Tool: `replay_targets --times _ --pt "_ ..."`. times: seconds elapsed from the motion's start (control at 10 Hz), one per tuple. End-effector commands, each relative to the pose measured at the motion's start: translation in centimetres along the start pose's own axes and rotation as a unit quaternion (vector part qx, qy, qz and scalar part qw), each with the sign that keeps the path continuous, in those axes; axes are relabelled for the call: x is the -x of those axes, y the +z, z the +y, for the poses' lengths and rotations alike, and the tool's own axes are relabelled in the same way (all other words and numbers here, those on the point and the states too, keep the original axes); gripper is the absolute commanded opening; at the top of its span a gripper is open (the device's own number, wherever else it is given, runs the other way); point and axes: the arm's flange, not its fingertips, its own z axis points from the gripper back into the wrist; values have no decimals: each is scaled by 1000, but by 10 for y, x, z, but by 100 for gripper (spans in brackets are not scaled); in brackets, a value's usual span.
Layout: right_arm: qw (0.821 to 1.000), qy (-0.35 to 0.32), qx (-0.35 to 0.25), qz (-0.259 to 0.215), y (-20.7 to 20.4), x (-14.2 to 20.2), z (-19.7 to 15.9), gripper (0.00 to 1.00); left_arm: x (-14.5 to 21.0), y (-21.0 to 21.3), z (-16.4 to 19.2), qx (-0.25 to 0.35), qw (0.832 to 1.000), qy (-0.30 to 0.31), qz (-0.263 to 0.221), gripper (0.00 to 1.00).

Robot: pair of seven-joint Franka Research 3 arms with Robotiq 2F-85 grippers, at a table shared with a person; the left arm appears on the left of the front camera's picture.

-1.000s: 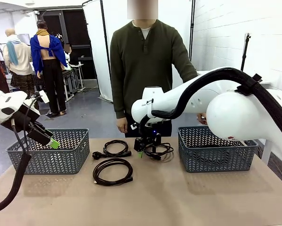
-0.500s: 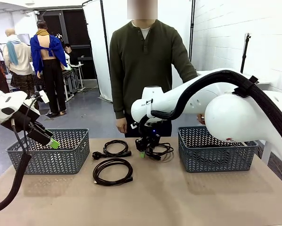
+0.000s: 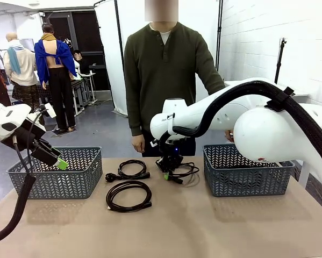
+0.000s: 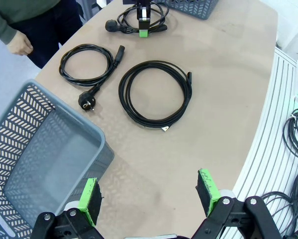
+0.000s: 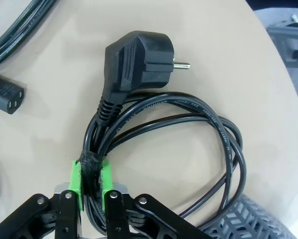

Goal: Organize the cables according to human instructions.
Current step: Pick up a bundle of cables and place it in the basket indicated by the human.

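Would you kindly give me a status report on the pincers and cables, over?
Right pincer shut on coiled cable beside right basket. Left pincer open, idle by left basket. Second cable, third cable loose on table. Nothing blocking.

Looking across a table (image 3: 214, 226) here. Left basket (image 3: 69, 177) at the far left, right basket (image 3: 241, 177) at the far right. Between them, going left to right: far cord (image 4: 84, 101) just right of the left basket, with near cord (image 4: 125, 94) directly on its near side, close but apart. Then right cord (image 5: 111, 124) farther right, just left of the right basket, with the right gripper (image 5: 91, 181) down on it, pads clamped around the strands. Left gripper (image 4: 149, 191) up by the left basket, well apart from all three cords. Person (image 3: 163, 75) standing at the far side, behind the middle.
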Motion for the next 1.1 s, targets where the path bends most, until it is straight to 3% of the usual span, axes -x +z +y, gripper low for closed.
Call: replay_targets --times 0.0,0.4,0.7,1.0 --pt "1000 -16 17 -1 9 -4 2 0 2 0 4 8 1000 -6 -8 100" --pt "997 17 62 -48 70 2 12 0 2 0 4 8 1000 -6 -8 100" --pt "984 162 34 -63 125 18 36 0 2 0 4 8 1000 -6 -8 100" --pt "940 339 36 -20 177 47 56 0 2 0 4 8 1000 -6 -8 100"
